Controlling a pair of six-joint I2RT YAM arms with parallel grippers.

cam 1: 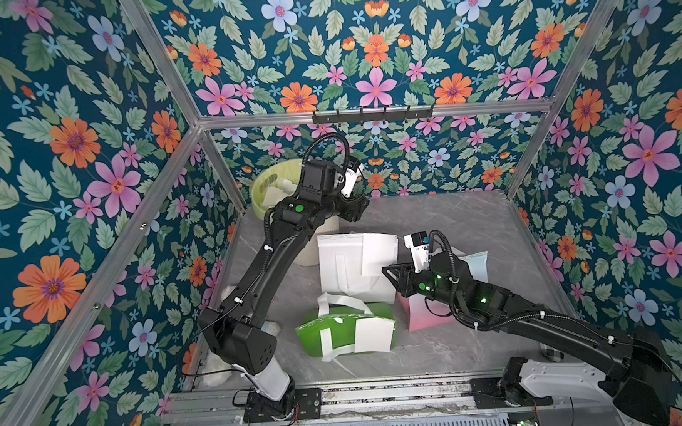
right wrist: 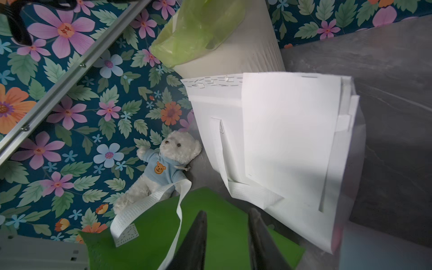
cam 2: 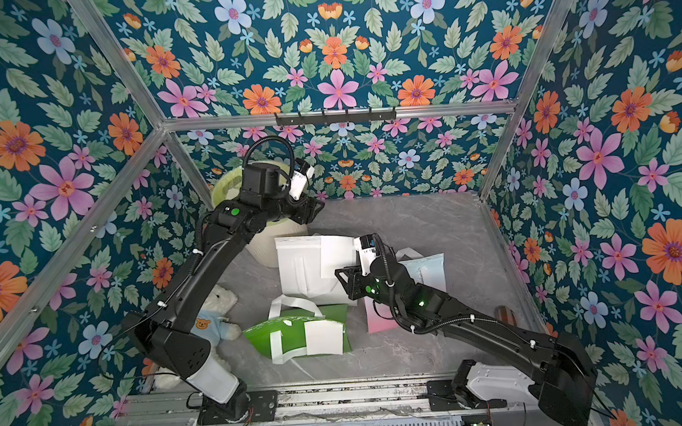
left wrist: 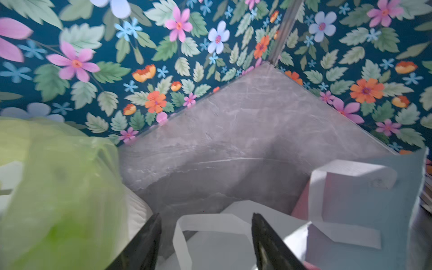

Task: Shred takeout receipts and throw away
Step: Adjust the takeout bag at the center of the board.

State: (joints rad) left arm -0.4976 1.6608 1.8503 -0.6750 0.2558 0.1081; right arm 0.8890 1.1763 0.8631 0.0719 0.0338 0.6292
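Takeout receipts, thin blank white rectangles, lay one on the white tote bag, another on the green bag beside it. My right end effector, near the tote, and left end effector, beyond it, gaped empty. Flat paper on woven fabric could slip my pinch, or a strap handle could snag.

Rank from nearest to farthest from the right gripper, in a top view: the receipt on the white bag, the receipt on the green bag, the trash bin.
From the right gripper:
1. receipt on the white bag: just beside the fingertips.
2. receipt on the green bag: toward the robot's base.
3. trash bin: far left corner.
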